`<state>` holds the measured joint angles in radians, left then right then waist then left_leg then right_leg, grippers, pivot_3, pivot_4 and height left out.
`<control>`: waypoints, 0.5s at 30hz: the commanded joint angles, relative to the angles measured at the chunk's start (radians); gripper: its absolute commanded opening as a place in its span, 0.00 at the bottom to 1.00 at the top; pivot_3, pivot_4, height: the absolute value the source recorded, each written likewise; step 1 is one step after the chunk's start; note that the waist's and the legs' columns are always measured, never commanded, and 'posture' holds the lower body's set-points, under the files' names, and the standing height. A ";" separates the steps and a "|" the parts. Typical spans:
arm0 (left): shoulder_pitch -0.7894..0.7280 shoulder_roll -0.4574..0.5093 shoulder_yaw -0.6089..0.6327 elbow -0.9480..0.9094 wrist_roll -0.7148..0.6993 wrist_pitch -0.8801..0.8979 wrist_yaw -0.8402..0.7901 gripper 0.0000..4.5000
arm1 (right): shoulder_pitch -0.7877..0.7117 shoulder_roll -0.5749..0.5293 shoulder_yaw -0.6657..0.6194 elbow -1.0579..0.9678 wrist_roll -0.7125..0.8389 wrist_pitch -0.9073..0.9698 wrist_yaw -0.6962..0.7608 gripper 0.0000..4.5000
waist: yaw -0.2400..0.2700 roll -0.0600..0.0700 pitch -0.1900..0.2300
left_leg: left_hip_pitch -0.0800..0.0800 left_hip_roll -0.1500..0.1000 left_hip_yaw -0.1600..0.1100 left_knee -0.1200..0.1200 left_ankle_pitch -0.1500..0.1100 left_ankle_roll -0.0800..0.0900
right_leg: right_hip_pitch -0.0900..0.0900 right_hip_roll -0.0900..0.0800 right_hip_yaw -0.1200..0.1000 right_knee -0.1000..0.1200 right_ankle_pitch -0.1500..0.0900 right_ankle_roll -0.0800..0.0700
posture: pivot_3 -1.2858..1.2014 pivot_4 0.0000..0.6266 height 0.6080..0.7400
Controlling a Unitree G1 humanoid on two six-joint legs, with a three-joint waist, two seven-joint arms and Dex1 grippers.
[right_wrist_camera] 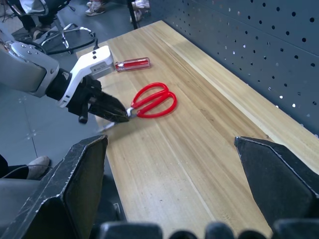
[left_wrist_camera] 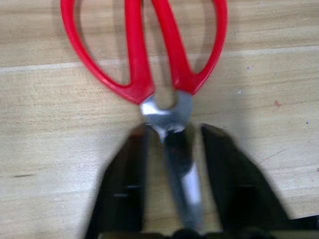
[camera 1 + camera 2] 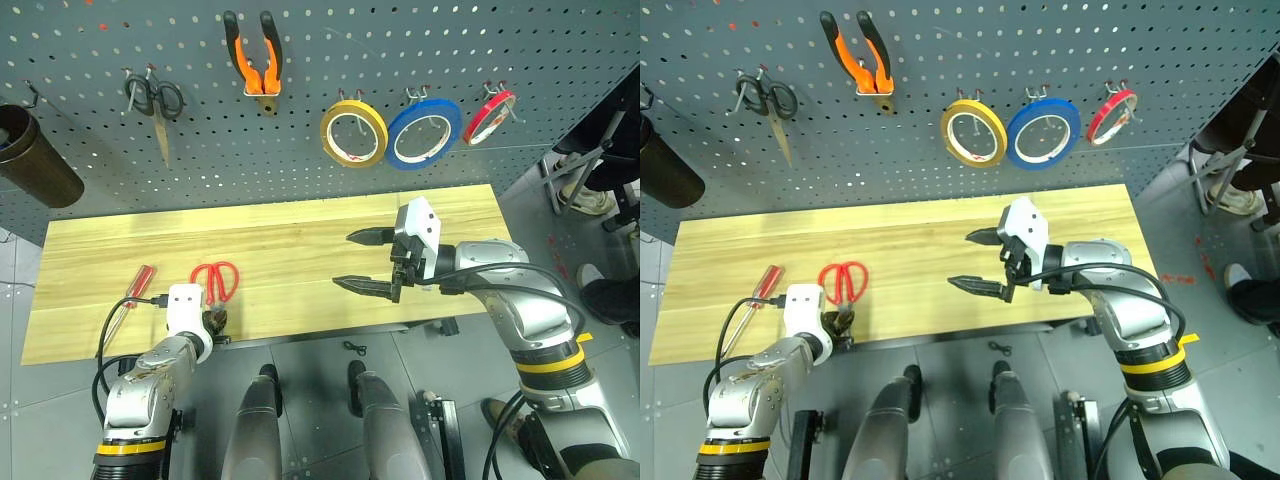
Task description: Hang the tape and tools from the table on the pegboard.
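**A:** At the near left edge of the table [image 3: 300,240], the left gripper [image 1: 119,114] is closing around the steel blades of the red-handled scissors [image 3: 216,280]. The wrist view shows both black fingers [image 2: 124,184] on either side of the blade, just below the pivot. The red loops lie flat on the wood, pointing toward the pegboard [image 3: 400,50].

**B:** ok and the other arm?

**A:** The right gripper [image 3: 368,262] hangs over the middle-right of the table, jaws spread wide, nothing in them, pointing to the robot's left.

**B:** where's the rest of the stuff?

**A:** The red-handled screwdriver [image 3: 138,285] lies on the table just left of the scissors, not touching them. The blue tape [image 3: 424,133] hangs on a hook on the pegboard, between the yellow roll [image 3: 353,133] and the thinner red roll [image 3: 488,116]. The orange-and-black pliers [image 3: 256,60] sit up there too, handles up, with the dark grey-handled scissors [image 3: 155,105] hanging further left.
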<state>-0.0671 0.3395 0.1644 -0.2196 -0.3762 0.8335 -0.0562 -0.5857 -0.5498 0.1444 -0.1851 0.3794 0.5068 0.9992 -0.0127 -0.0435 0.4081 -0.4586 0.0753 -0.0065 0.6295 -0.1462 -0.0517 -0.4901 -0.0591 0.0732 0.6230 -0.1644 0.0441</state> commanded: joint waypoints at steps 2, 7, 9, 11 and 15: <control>0.037 -0.029 0.014 -0.012 0.017 0.026 0.015 0.02 | -0.020 0.009 -0.011 -0.009 0.015 -0.020 0.009 1.00 | -0.001 0.000 0.000 | 0.000 0.000 0.000 0.000 0.000 0.000 | 0.000 0.000 0.000 0.000 0.000 0.000 | 0.52 0.77 1.00; 0.030 -0.032 0.018 -0.015 0.043 -0.007 0.007 0.02 | -0.014 0.018 -0.010 -0.007 0.006 -0.035 0.002 1.00 | -0.002 0.000 0.000 | 0.000 0.000 0.000 -0.001 0.000 0.000 | -0.001 0.000 0.000 -0.001 0.000 0.000 | 0.53 0.73 1.00; 0.025 -0.025 0.005 -0.031 0.056 -0.032 -0.006 0.02 | -0.011 0.025 -0.015 -0.013 0.006 -0.039 -0.010 1.00 | -0.002 0.000 0.000 | 0.000 0.000 0.000 -0.002 0.000 0.000 | -0.001 0.000 0.000 -0.001 0.000 0.000 | 0.53 0.71 1.00; 0.022 -0.014 0.010 -0.096 0.062 -0.074 -0.022 0.02 | -0.019 0.046 -0.044 -0.049 0.017 -0.043 -0.054 1.00 | -0.001 0.000 0.000 | 0.000 0.000 0.000 -0.002 0.000 0.000 | -0.001 0.000 0.000 -0.001 0.000 0.000 | 0.54 0.68 1.00; 0.031 0.005 0.024 -0.273 0.068 -0.142 -0.046 0.02 | -0.042 0.067 -0.101 -0.130 0.072 -0.003 -0.108 1.00 | 0.000 -0.001 0.000 | -0.003 0.000 0.000 -0.002 0.000 0.000 | -0.002 0.000 -0.001 -0.003 0.004 0.006 | 0.54 0.63 1.00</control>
<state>-0.0430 0.3344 0.1765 -0.3922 -0.3154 0.7368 -0.0919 -0.6074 -0.4816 0.0930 -0.2379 0.4093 0.4949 0.9068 -0.0126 -0.0442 0.4079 -0.4621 0.0752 -0.0066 0.6277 -0.1463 -0.0519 -0.4923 -0.0591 0.0727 0.6194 -0.1607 0.0503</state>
